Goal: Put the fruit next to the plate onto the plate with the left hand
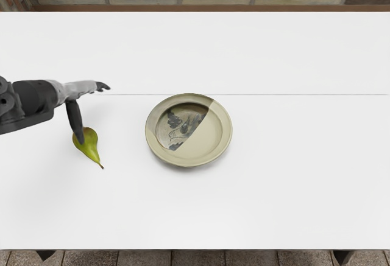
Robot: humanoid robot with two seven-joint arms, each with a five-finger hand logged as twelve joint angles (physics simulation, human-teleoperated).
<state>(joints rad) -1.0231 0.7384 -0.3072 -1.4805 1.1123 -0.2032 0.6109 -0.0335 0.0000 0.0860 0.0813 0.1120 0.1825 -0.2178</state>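
My left hand [78, 97] is spread open, one finger [75, 123] touching the pear [89, 147] on the table [280, 193]. Nothing gripped yet; lifting it onto the plate [223, 133] remains

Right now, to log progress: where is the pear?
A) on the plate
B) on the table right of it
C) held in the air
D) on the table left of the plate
D: the pear lies on the table left of the plate, under the left hand.
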